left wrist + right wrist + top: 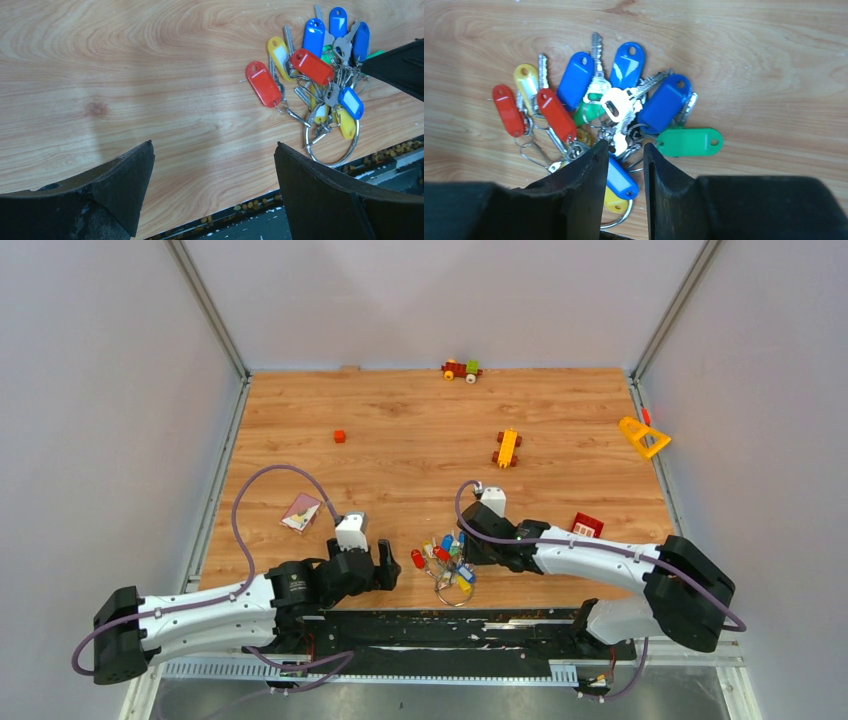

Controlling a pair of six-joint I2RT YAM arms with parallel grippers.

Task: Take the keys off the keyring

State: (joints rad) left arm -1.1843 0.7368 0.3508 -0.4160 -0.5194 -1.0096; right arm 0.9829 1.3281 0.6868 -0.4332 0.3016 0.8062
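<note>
Keys [624, 107] of small silver metal, with blue, green, yellow and red plastic tags, are found bunched on a thin silver wire keyring [332, 165] at the near edge of the wooden bench [420, 430]. The right fingers [584, 185] are set over the bunch, nearly closed; no grip can be confirmed. The left fingers [130, 175] are spread wide beside the bunch, apart from it.

Near the table's [400, 440] front edge, the left arm [200, 612] and right arm [600, 556] are white-shelled with chunky black joints. A mauve cable [268, 469] loops from each (the jaws are matte black wedges, scuffed-looking).
</note>
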